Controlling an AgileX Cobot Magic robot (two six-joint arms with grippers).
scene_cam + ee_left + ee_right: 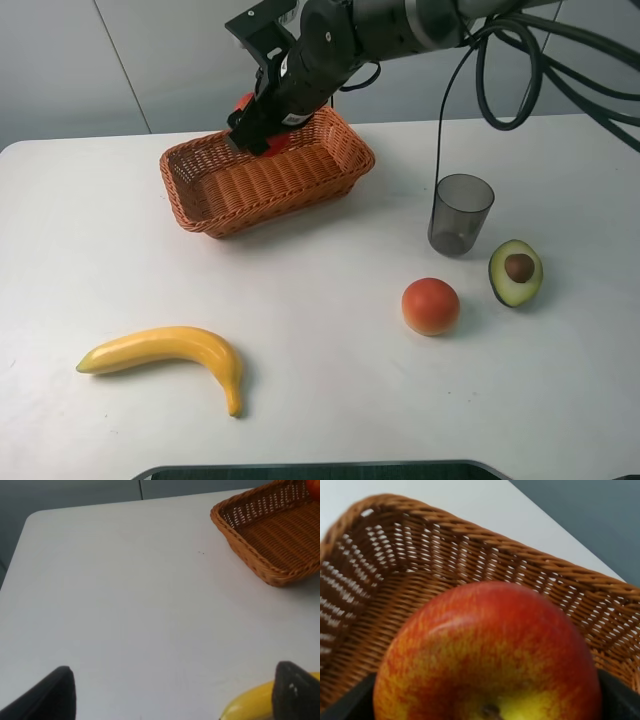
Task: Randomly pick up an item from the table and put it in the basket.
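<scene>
Right claw (262, 125) pinches the apple (490, 650) above the far side of the basket (215, 222). Lower it near the woven floor, clear of the rim, before spreading, lest it bounce out.

Robotics lab: bare white table (300, 290), grey wall panels (60, 70).

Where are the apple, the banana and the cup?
apple (485, 640): right wrist view, middle of its red skin.
banana (165, 348): exterior high view, middle of its curve.
cup (460, 215): exterior high view, its grey side.
</scene>
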